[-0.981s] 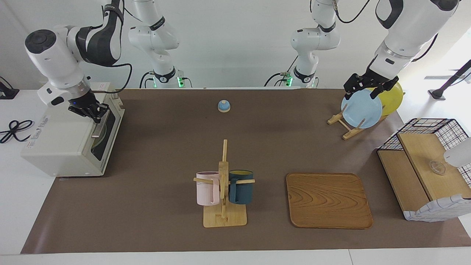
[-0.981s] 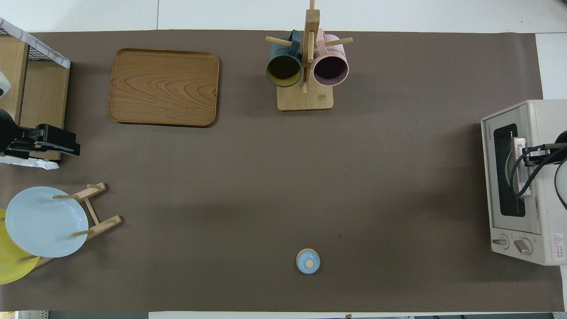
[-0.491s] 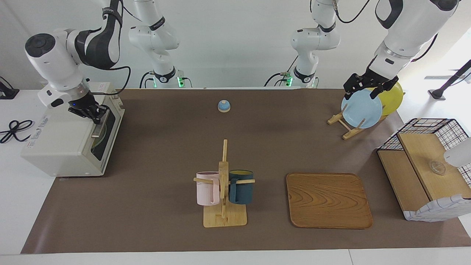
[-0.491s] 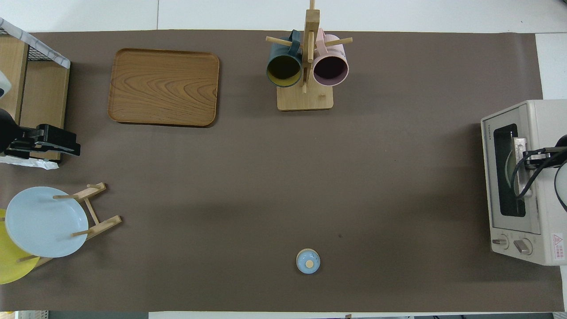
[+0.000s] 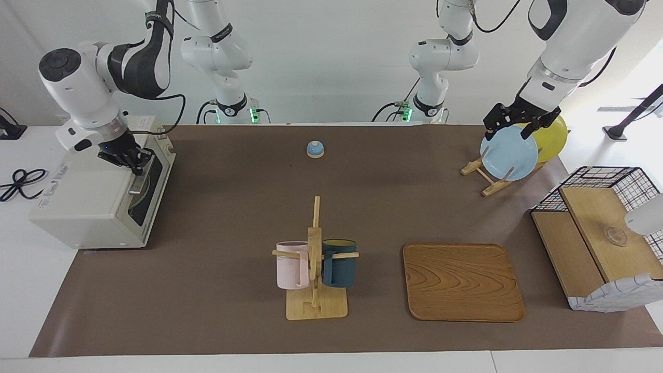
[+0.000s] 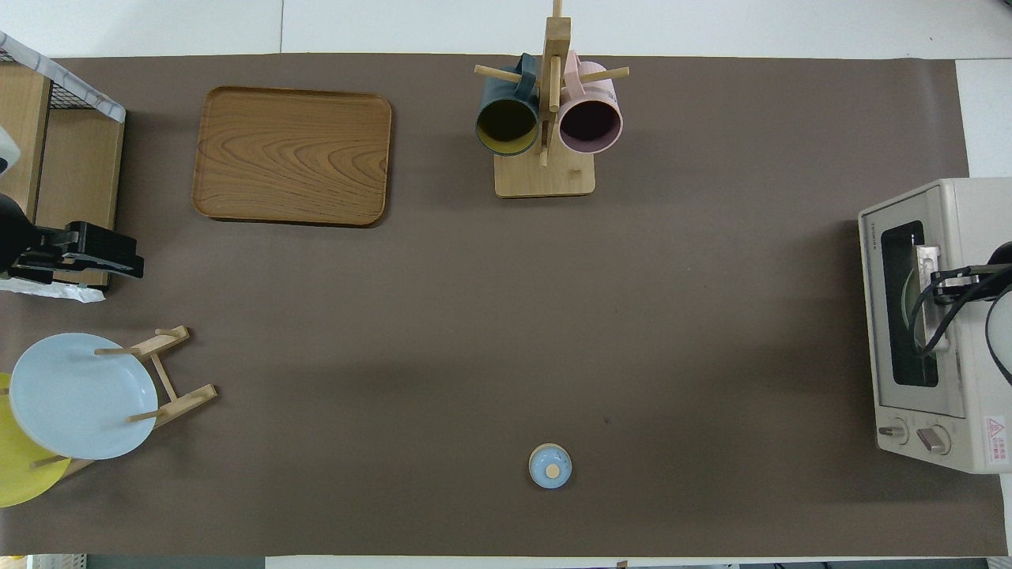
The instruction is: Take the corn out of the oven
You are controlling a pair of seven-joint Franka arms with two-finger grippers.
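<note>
The off-white oven [image 5: 88, 202] [image 6: 972, 237] stands at the right arm's end of the table with its glass door closed. My right gripper [image 5: 135, 161] [image 6: 941, 284] is shut, its fingertips down at the metal bar handle [image 5: 138, 181] [image 6: 923, 261] along the door's top edge. I cannot tell whether it grips the bar. The corn is hidden; only a pale round rim shows through the glass. My left gripper [image 5: 510, 129] [image 6: 118, 265] hangs open and empty near the plate rack.
A blue plate [image 5: 510, 153] and a yellow plate [image 5: 551, 140] lean in a wooden rack. A wire-and-wood basket [image 5: 595, 243], a wooden tray [image 5: 461, 282], a mug tree [image 5: 316, 259] with two mugs and a small blue dome [image 5: 315, 149] also stand on the brown mat.
The right arm's wrist has shifted slightly along the oven's top while its gripper stays at the handle. The door is still closed and the left arm has not moved.
</note>
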